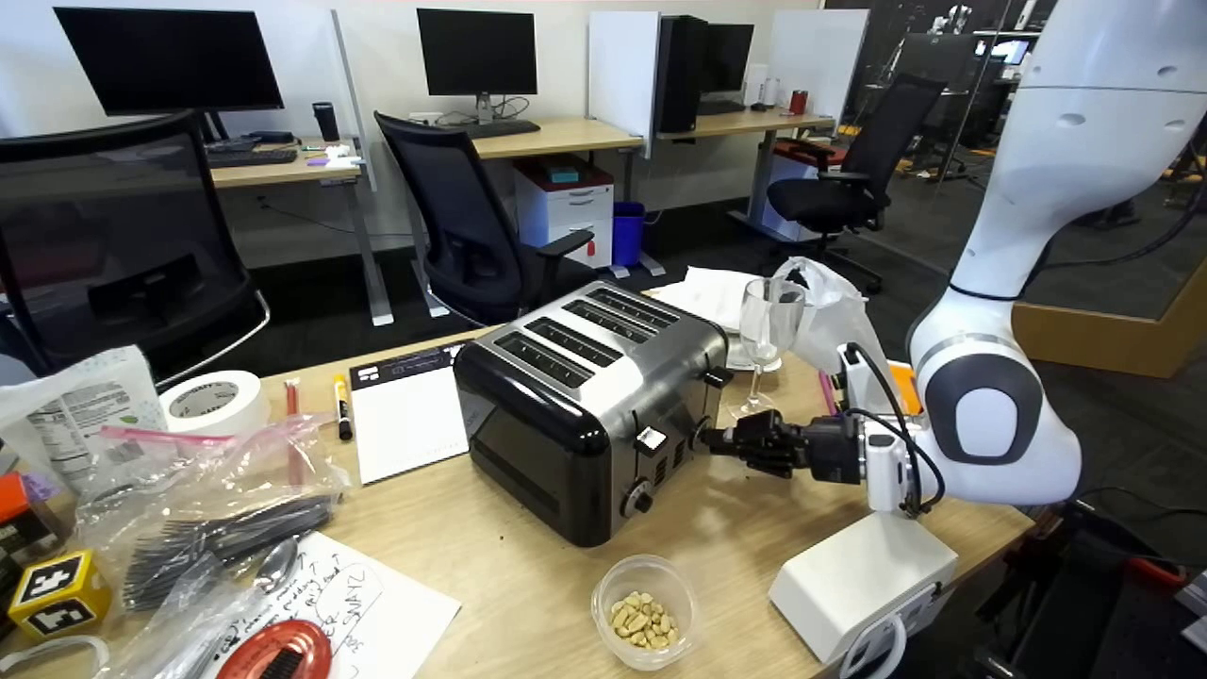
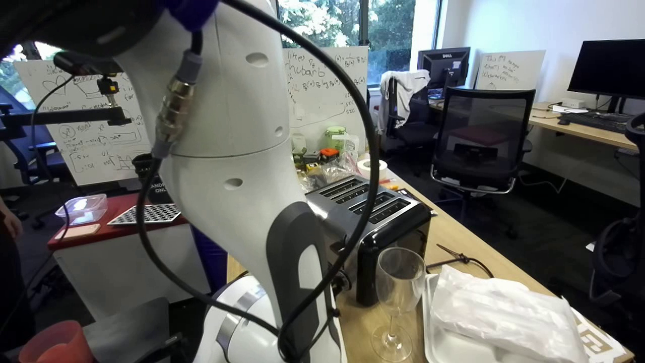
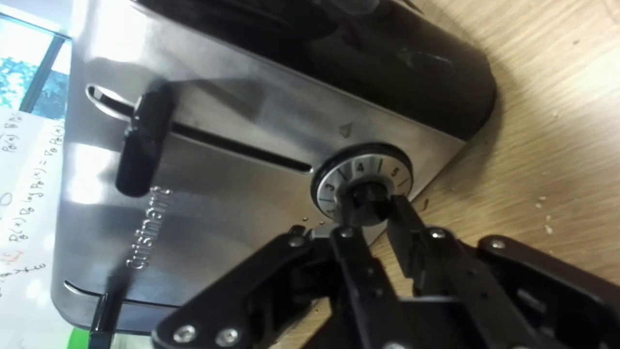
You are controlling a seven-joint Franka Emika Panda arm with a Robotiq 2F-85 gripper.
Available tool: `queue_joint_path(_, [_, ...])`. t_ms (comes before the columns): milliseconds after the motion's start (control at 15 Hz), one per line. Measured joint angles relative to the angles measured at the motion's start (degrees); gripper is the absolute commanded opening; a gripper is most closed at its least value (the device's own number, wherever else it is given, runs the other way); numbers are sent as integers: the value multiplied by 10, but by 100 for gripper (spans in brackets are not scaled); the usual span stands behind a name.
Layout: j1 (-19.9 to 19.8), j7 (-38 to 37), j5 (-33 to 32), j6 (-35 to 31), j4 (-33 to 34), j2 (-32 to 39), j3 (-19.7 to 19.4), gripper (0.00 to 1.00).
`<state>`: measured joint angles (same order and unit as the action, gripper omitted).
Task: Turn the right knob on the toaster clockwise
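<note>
Black linked jaws lie nearest my wrist camera, drawn in to a narrow gap filled by the grip of a small round silvery-grey dial (image 3: 365, 179); I read that as a hold, one of the fingertips (image 3: 406, 220) to either side. This dial is the right knob, low on the steel face of a boxy black toaster with a brushed-silver top (image 3: 237, 194), its 4 nearest the triangle mark (image 3: 345, 129). I judge the turn to be the step in hand; how much of it is done I cannot tell. The next move calls for a slow wrist roll, clockwise as I face the dial, centred on its axis so the fingertips don't slip.

In an exterior view a clear round plastic tub (image 1: 649, 575) of tan nuts (image 1: 644, 621) sits in front, well apart from the jaws. Bare tabletop (image 1: 735, 528) runs from the toaster to a white box (image 1: 868, 585) at its edge below the white arm (image 1: 1000, 226), so backing out that way looks open, provided the wrist clears the box. A tall clear wine glass (image 1: 771, 321) stands just beyond the jaws, and a wide swing could tip it.

In an exterior view the arm comes nearest and hides the jaws. The glass stands by the toaster's end; beside it a white tray (image 2: 430, 317) with a clear-wrapped packet (image 2: 496, 307) reaches toward the tabletop's edge away from the arm, leaving little room there.
</note>
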<state>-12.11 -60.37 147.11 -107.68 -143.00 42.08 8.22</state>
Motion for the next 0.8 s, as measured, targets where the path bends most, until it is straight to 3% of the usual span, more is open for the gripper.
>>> queue_joint_path(800, [0, -138, -40, 54, 8, 24, -20, 6])
